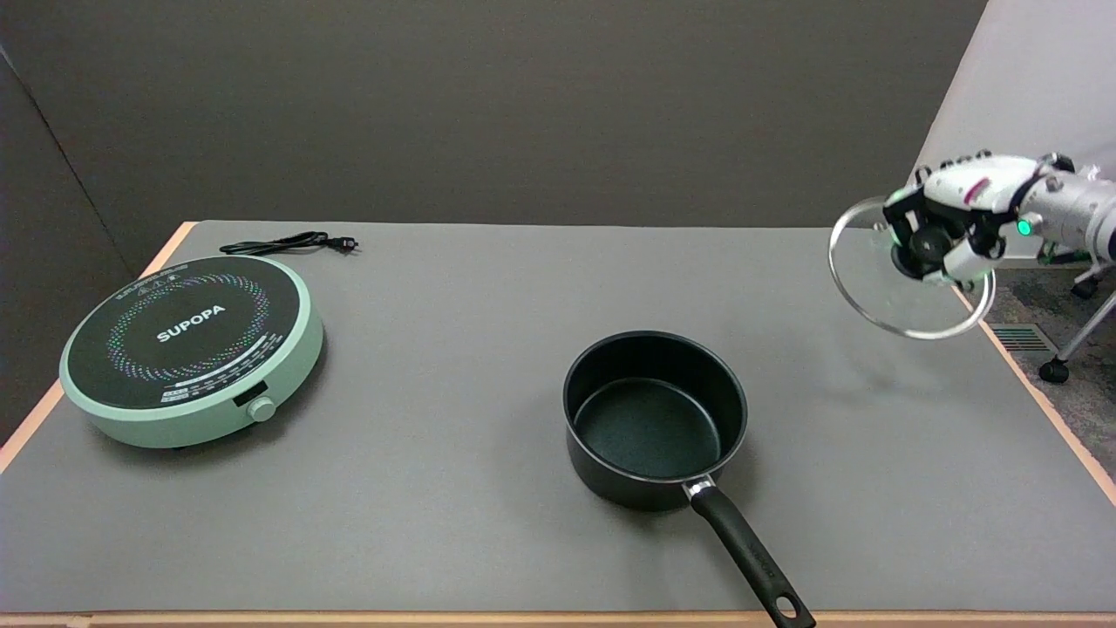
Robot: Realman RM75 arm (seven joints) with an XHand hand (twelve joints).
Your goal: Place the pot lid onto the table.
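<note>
Risk: pot lid (881, 283) hangs in the air over the table's (488, 288) right edge, about 2 o'clock from the pot (654, 417). If the knob slips, it may clip the edge and go to the floor. Glass, tilted slightly, so it could land rim-first. Right hand (955, 222) has its fingers closed around the black knob; the disc hangs below and left of them.

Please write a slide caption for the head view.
Right hand holds glass lid above table, beside open pot.

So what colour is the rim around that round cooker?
Pale mint green, around a black top; the cooker shows clearly in the head view.
</note>
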